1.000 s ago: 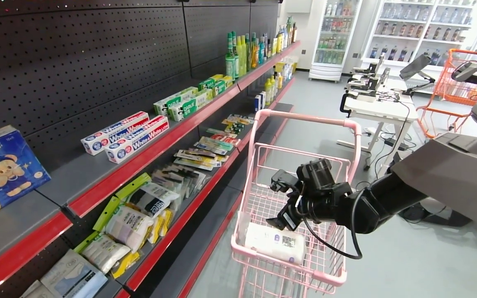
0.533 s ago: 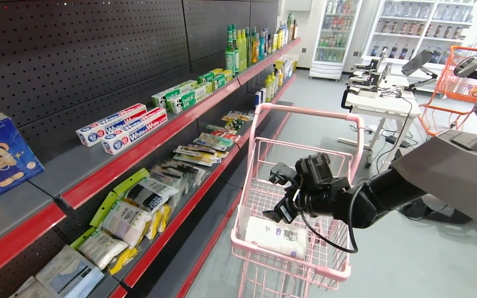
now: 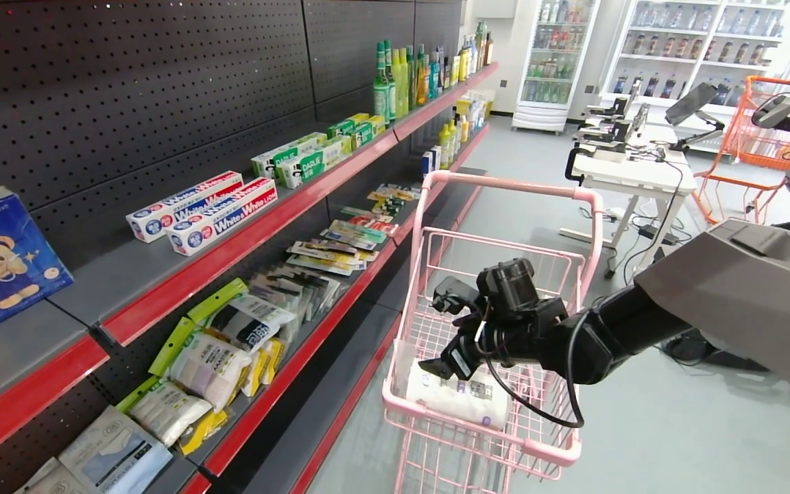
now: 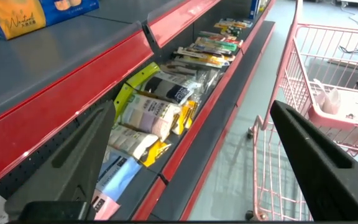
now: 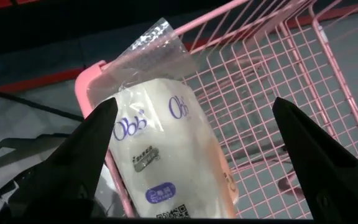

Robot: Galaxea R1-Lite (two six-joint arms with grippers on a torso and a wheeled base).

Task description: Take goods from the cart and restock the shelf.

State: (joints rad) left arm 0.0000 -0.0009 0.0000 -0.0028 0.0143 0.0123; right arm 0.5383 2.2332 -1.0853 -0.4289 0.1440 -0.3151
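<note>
Jaws spread wide, the right gripper is hovering over a white pack lying at the near end of the pink cart (clear film is sticking up from the pack's end). The left gripper, its jaws likewise gaping and pinching nothing, is hanging beside the shelf, facing the lower tier's bagged goods; the cart is standing in the aisle just beside that shelf.

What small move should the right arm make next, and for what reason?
Probably lower the open right end effector onto the white plastic-wrapped packet in the pink wire cart: it hangs above the packet, jaws apart, not yet gripping.
</note>
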